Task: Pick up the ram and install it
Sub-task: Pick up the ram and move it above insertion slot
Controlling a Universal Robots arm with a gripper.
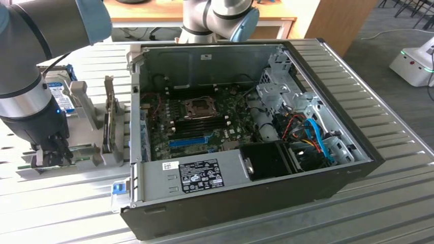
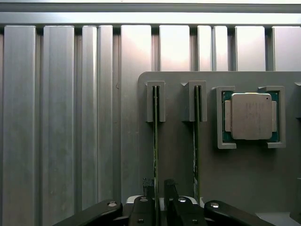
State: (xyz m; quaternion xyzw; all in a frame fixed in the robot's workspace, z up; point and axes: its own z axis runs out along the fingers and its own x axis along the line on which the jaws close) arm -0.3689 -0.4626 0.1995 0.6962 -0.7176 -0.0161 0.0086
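Two green ram sticks stand on edge in slots of a grey holder plate (image 2: 178, 160). In the wrist view my gripper (image 2: 160, 186) straddles one ram (image 2: 155, 141), one fingertip (image 2: 149, 184) against its side and the other a narrow gap away, so the jaws are open around it. The second ram (image 2: 196, 141) stands parallel beside it, outside the fingers. In the exterior view the gripper (image 1: 51, 155) reaches down onto the holder (image 1: 85, 157) at the exterior view's left, beside the open computer case (image 1: 318, 168). Dark memory slots (image 1: 196, 122) lie on the motherboard inside.
A silver processor chip (image 2: 251, 116) sits in a framed pocket of the holder, past the second ram. A blue-labelled drive (image 1: 62, 96) and an upright card (image 1: 110, 119) stand on the holder between my arm and the case wall. A ribbed metal table (image 2: 61, 117) lies around it.
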